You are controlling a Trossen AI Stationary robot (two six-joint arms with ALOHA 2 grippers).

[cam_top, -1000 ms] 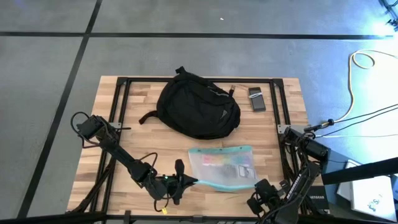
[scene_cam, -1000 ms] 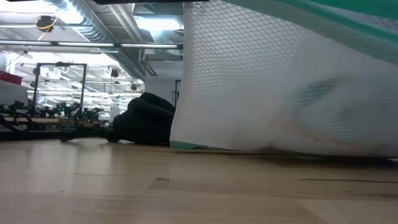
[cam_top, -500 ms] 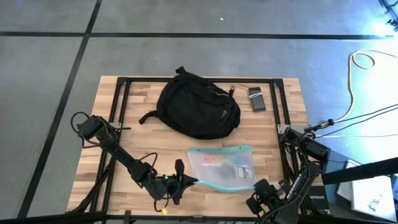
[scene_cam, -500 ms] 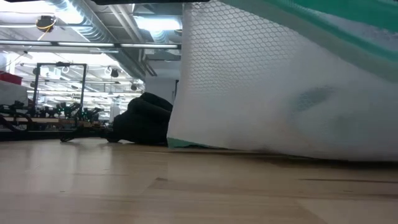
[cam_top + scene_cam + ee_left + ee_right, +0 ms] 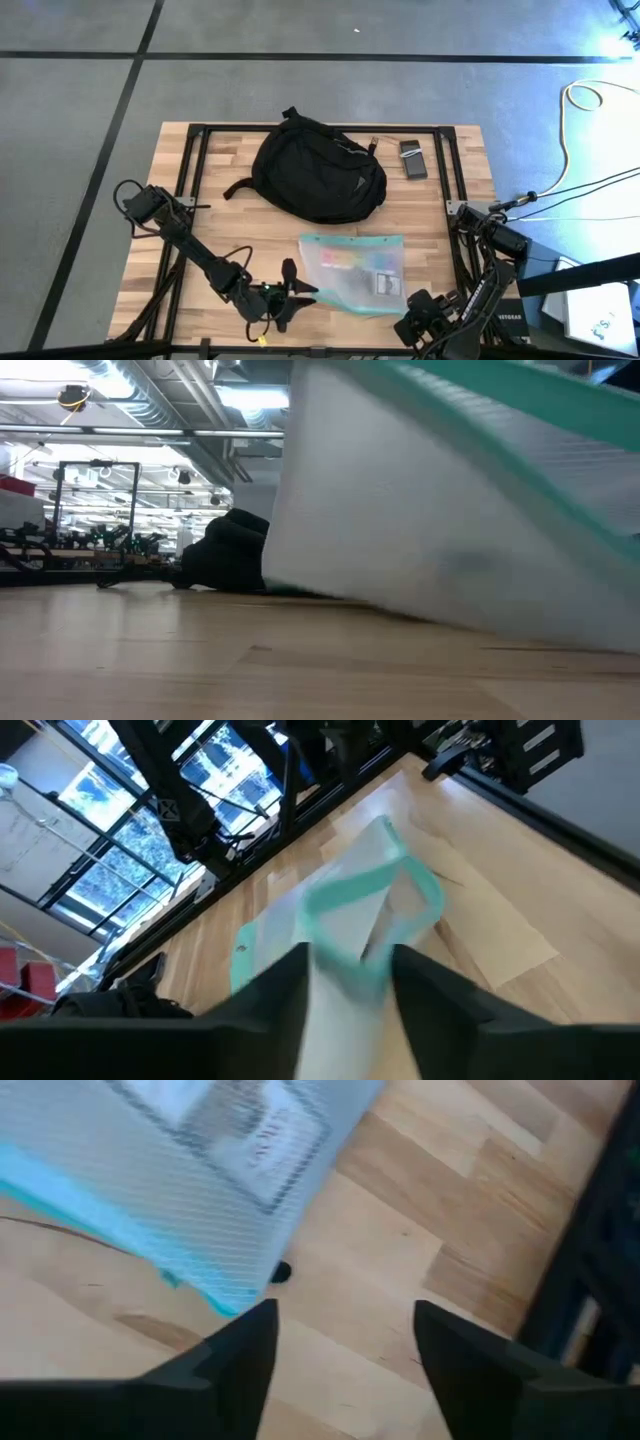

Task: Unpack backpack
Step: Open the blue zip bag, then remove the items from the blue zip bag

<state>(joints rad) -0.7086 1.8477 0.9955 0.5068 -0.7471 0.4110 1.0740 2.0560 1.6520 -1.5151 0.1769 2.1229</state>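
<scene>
Black backpack (image 5: pixel 318 170) sits at twelve o'clock on the wooden table (image 5: pixel 180 180), its top strap over the far edge. Teal-edged pouch (image 5: pixel 352 271) is coming down at six between released left gripper (image 5: pixel 300 292) and right gripper (image 5: pixel 412 322); phone (image 5: pixel 413 159) at two o'clock.

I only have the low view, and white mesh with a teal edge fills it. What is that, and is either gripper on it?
Observer: It's a zip pouch, coming down onto the table between the arms, nearer them than the backpack.
Operator: Right gripper?
Observer: The right gripper is open with nothing between its fingers; the pouch's corner lies just ahead of it.
Operator: And the left?
Observer: The left gripper is open too, with its fingers on either side of the pouch's teal edge, apparently not pinching it.
</scene>
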